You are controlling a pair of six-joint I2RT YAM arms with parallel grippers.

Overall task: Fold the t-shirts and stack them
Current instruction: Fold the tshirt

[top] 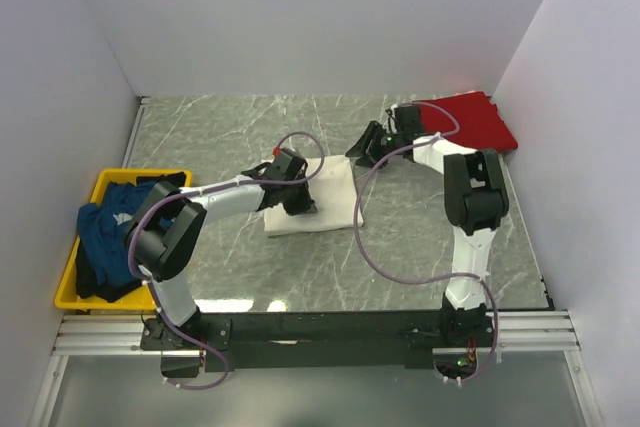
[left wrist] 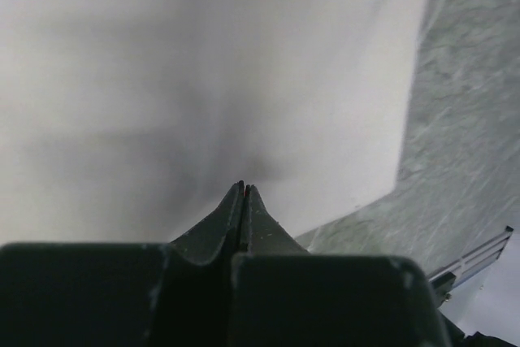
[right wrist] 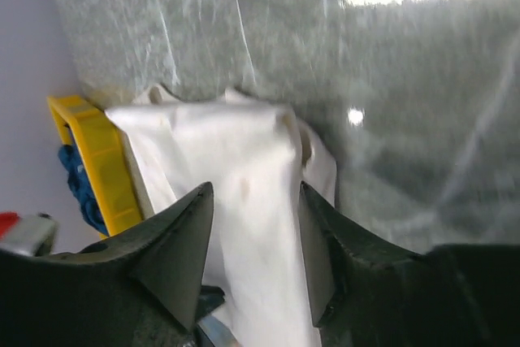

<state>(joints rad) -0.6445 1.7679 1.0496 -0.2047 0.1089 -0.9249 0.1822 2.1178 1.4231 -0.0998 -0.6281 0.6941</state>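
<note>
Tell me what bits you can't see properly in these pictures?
- Blue t-shirt, top view: bunched in the yellow tray; the left arm covers part.
- Red t-shirt, top view: the right arm hides its left edge.
- Left gripper, left wrist view: shut over the white t-shirt; blur hides whether it pinches cloth.

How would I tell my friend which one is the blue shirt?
Find the grey marble table, then look at its left edge, where a yellow tray sits. The dark blue t-shirt lies bunched up inside that tray. The cream-white t-shirt lies flat mid-table and the red t-shirt in the far right corner, both outside it.
</note>
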